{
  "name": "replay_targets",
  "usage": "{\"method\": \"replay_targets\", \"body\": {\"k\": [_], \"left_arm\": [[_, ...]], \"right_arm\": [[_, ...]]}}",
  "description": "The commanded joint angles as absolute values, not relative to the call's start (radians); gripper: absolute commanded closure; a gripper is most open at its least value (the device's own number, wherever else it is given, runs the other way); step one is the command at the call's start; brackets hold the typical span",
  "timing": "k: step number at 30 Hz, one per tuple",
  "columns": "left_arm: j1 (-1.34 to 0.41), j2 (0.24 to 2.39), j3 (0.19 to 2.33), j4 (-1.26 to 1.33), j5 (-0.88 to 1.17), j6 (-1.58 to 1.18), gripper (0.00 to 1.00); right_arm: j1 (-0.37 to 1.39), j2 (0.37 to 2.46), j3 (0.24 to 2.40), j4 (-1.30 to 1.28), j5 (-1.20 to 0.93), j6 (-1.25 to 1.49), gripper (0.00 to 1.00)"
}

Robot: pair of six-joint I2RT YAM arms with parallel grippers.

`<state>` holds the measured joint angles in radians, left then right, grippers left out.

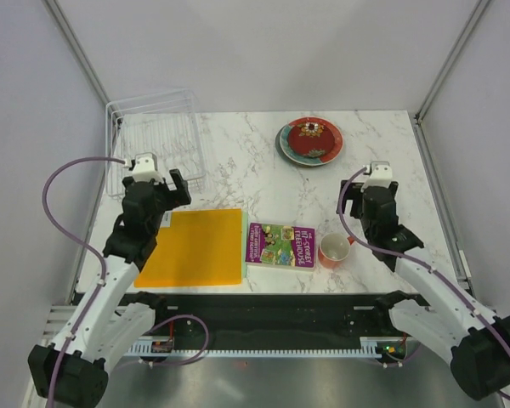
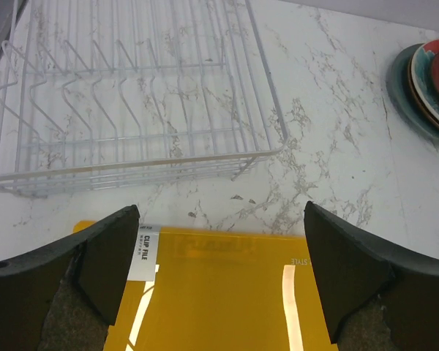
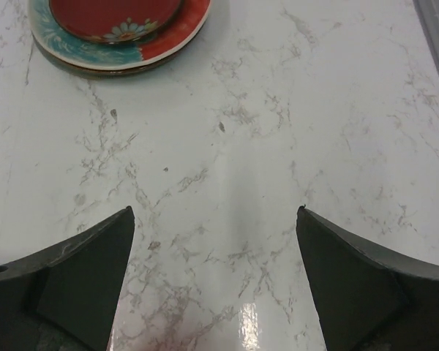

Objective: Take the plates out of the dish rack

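The plates (image 1: pixel 310 140) lie in one flat stack on the far middle of the desk (image 1: pixel 238 161). The red one with the patterned centre is on top, and a teal plate with a red patch lies under it. The left wrist view shows at least three rims at the stack's edge, though the exact count cannot be told. The dish rack (image 1: pixel 153 140) stands at the far left corner, well apart from the stack. Its rows of thin prongs hold nothing, and marble shows through the wires. Judged from this, the unloading looks done, or as good as done, with no plate left in the rack to fetch.

The left hand (image 2: pixel 221 219) is released, its fingers spread wide and gripping nothing. It hangs over the far edge of the orange mat (image 1: pixel 195 246), just short of the rack's near rail. The right hand (image 3: pixel 214 212) is likewise spread and empty. It hovers over bare marble on the near side of the stack, not touching it.

A picture book (image 1: pixel 280 245) lies just beside the mat, and next to it an orange-red mug (image 1: pixel 333 251) stands upright close to the right arm. Neither blocks rack or stack. The mug is the thing most likely to be knocked if the right arm pulls back low.
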<state>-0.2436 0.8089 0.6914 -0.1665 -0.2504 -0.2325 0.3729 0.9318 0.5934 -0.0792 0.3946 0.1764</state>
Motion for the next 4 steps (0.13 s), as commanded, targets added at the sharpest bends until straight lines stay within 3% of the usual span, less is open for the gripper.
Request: {"method": "replay_targets", "body": {"k": [1, 4], "left_arm": [[-0.245, 0.773, 0.628, -0.062, -0.328, -0.201, 0.00], [-0.245, 0.739, 0.578, -0.008, -0.370, -0.204, 0.00]], "right_arm": [[0.379, 0.853, 0.565, 0.040, 0.578, 0.224, 0.02], [0.380, 0.857, 0.566, 0.029, 0.645, 0.225, 0.02]]}}
